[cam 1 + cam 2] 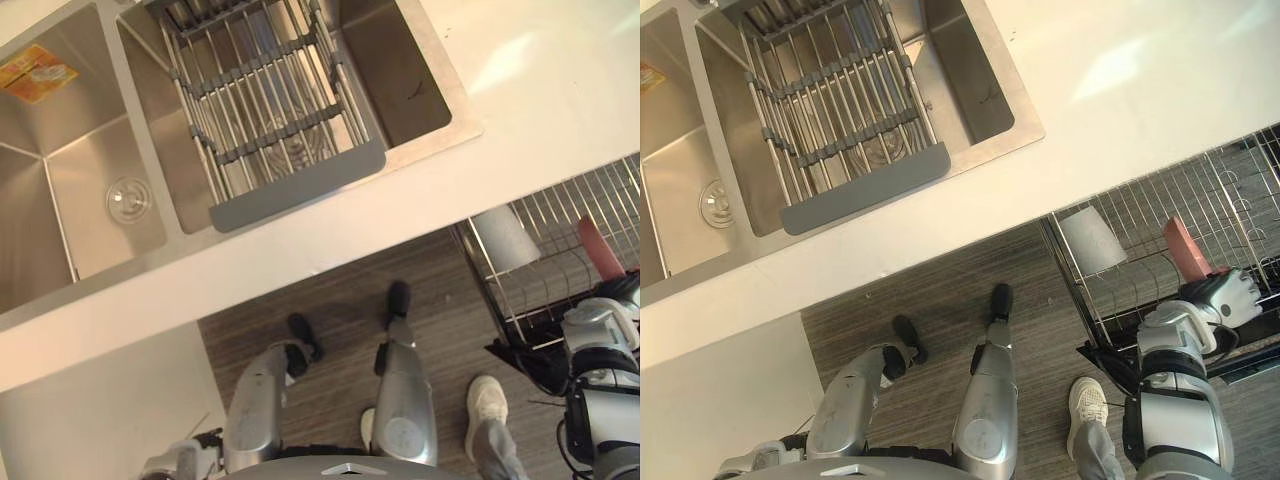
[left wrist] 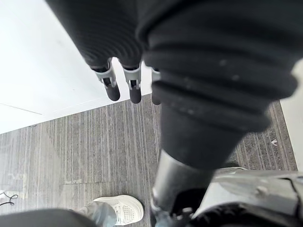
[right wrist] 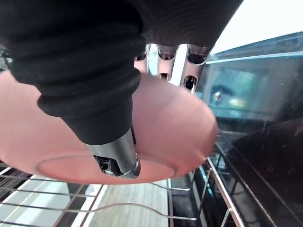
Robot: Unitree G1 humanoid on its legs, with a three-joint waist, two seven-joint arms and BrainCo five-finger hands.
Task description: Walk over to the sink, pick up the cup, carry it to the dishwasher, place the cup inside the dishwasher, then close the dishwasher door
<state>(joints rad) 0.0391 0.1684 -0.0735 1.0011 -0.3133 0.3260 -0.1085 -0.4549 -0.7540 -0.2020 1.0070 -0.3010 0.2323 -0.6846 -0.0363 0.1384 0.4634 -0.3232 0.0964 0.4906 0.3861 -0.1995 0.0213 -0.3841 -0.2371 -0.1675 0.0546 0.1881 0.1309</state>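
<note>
We have a dish (image 1: 1188,250) in our right hand (image 1: 1225,295), thumb and fingers curled round its pink body, and it hangs over the wire rack (image 1: 1140,225) of the dishwasher, tilted rather than upright. In the right wrist view the dish (image 3: 180,127) sits just above the rack's wires, and we judge it is not yet resting on them. The left hand (image 2: 134,87) hangs at our side with its fingers relaxed and holds nothing.

The step is the placing, and to do it well we should lower the dish between the wires until the rack bears it, then ease the fingers apart. Letting go too high risks it tipping or rolling.

A grey cup (image 1: 1092,240) already lies in the rack, apart from our dish towards the counter, so we should set ours down in the bare wires where the hand is and not drift that way. The dark glossy surface (image 3: 265,161) beside the rack may be the dishwasher's wall or its door; we cannot tell from this close. A person's shoe (image 1: 1087,402) stands on the floor near the rack's corner, so the door wants a slow swing.
</note>
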